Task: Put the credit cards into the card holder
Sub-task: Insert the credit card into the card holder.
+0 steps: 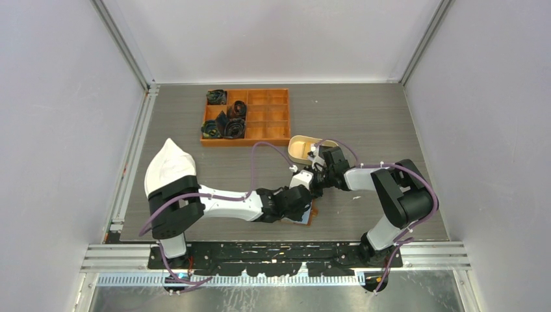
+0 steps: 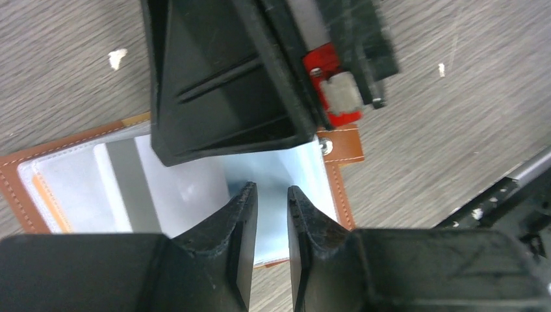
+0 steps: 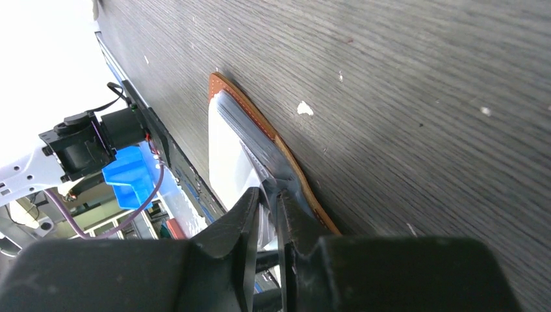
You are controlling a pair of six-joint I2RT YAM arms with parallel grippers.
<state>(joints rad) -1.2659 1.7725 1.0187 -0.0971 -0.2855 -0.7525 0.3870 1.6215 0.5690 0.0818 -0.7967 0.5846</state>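
Looks like sliding a card into the open holder point(image 2: 14, 182), with both grippers right over it.

Between the right gripper's part-open fingers: a thin edge, most likely the blue card point(image 2: 286, 179), though hard to tell from a clear pocket. Held a little apart just above the holder: the left gripper point(image 2: 271, 218), nothing between. Blue card flat on the holder's inside. Probably light, stiff, smooth and slippery; best pinched by a short edge and pushed in flat. Brown leather holder, white stitching, soft, easy to shove, so press down on it. Grey wood-look table point(image 2: 422, 162) under the holder. Beige tray point(image 1: 292, 144) just behind the holder, orange box point(image 1: 279, 140) further back.
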